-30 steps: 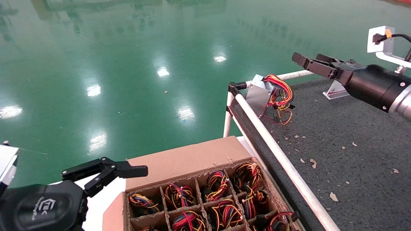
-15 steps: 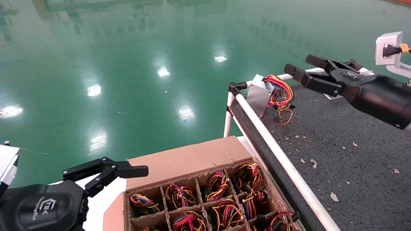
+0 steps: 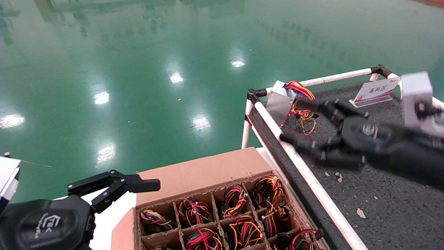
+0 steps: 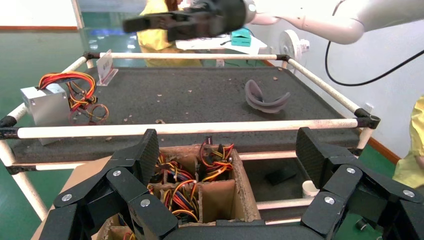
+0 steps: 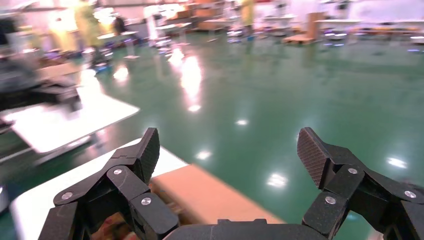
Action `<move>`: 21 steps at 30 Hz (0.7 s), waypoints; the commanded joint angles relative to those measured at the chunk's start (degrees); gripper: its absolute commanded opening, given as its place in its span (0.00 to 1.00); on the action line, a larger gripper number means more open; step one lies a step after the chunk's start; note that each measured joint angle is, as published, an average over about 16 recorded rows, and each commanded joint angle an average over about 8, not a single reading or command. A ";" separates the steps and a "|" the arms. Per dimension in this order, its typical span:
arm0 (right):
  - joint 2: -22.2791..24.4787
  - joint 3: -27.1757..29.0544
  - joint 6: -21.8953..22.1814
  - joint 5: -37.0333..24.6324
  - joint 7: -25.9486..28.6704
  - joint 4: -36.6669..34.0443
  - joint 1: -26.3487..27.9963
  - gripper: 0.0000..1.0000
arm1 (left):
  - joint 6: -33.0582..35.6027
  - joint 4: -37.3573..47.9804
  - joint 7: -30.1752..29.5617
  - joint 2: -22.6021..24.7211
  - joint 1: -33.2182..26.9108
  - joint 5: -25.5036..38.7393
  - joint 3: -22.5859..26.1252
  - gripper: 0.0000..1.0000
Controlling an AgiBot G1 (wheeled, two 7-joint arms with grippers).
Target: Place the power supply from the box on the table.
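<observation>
I see the power supply [image 3: 280,101] sitting on the table [image 3: 381,180] at its far left corner, against the white pipe, wires [image 3: 301,104] spilling onto the foam. My right gripper [image 3: 298,121] hangs over the table's left edge just beside it, fingers spread wide, holding nothing. My left gripper [image 3: 138,182] is parked left of the box [image 3: 208,170], jaws also apart and empty. The box's cells hold more wire bundles [image 3: 239,217].
</observation>
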 commanded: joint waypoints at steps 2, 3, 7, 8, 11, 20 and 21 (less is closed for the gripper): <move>1.56 0.44 -1.18 1.01 1.54 6.39 -3.47 1.00 | 0.00 0.00 0.00 0.00 0.00 0.00 0.00 1.00; 2.07 0.58 -1.57 1.34 2.05 8.46 -4.60 1.00 | 0.00 0.00 0.00 0.00 0.00 0.00 0.00 1.00; 4.06 1.13 -3.07 2.62 4.01 16.59 -9.01 1.00 | 0.00 0.00 0.00 0.00 0.00 0.00 0.00 1.00; 4.41 1.23 -3.34 2.84 4.36 18.02 -9.79 1.00 | 0.00 0.00 0.00 0.00 0.00 0.00 0.00 1.00; 5.53 1.53 -4.24 3.58 5.36 22.90 -12.35 1.00 | -0.01 0.01 0.00 0.00 0.00 -0.01 0.00 1.00; 6.18 1.82 -4.72 4.12 5.80 25.50 -13.76 1.00 | -0.02 0.02 0.00 -0.01 0.01 0.00 0.00 1.00; 6.12 1.81 -4.67 4.09 5.76 25.23 -13.62 1.00 | -0.02 0.02 0.00 -0.01 0.01 0.00 0.00 1.00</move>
